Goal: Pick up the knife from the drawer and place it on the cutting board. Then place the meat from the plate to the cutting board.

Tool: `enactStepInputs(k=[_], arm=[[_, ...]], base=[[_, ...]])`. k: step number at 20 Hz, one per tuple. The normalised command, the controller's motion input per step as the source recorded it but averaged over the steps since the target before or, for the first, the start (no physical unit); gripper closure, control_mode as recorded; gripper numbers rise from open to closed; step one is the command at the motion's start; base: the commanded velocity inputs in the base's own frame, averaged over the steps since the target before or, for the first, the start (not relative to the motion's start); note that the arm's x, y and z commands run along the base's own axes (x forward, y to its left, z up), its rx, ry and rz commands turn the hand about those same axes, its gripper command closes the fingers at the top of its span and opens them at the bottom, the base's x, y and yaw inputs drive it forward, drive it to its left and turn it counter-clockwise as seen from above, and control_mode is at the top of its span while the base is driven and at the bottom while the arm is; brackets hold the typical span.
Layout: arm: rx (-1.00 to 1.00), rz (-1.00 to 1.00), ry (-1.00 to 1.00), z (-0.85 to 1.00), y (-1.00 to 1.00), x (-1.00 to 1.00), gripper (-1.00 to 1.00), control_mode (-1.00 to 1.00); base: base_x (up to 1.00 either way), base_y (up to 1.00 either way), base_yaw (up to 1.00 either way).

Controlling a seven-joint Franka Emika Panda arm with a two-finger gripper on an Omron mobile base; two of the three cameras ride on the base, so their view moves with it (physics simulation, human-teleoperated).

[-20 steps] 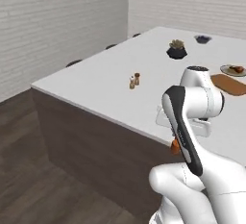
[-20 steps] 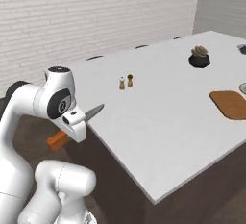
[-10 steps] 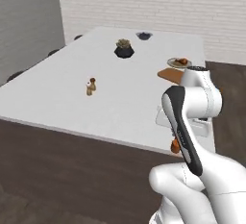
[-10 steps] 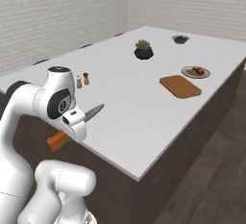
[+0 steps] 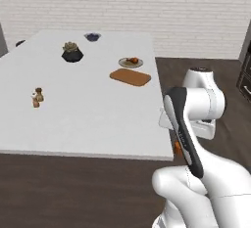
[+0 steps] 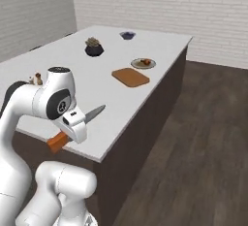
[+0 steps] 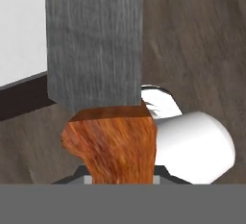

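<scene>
The knife, orange handle pinched in the tool and grey blade angled up over the white counter, is carried clear of its near edge, presumably for transfer to the distant cutting board beside the plate, before brick walls.

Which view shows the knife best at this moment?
Right base view: the knife shows whole in the gripper, orange handle and grey blade. Hand view has it huge and cropped; left base view shows just an orange sliver.
</scene>
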Motion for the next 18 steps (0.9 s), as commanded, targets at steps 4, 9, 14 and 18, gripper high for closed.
enactStepInputs(k=[4,9,14,18], arm=[[0.0,0.0,0.0,0.0,0.0,0.0,1.0,1.0],[0.0,0.0,0.0,0.0,0.0,0.0,1.0,1.0],[0.0,0.0,0.0,0.0,0.0,0.0,1.0,1.0],[0.0,0.0,0.0,0.0,0.0,0.0,1.0,1.0]], base=[[0.01,-1.0,-0.19],[0.76,-0.61,-0.04],[1.0,-0.38,0.0],[1.0,-0.62,0.0]])
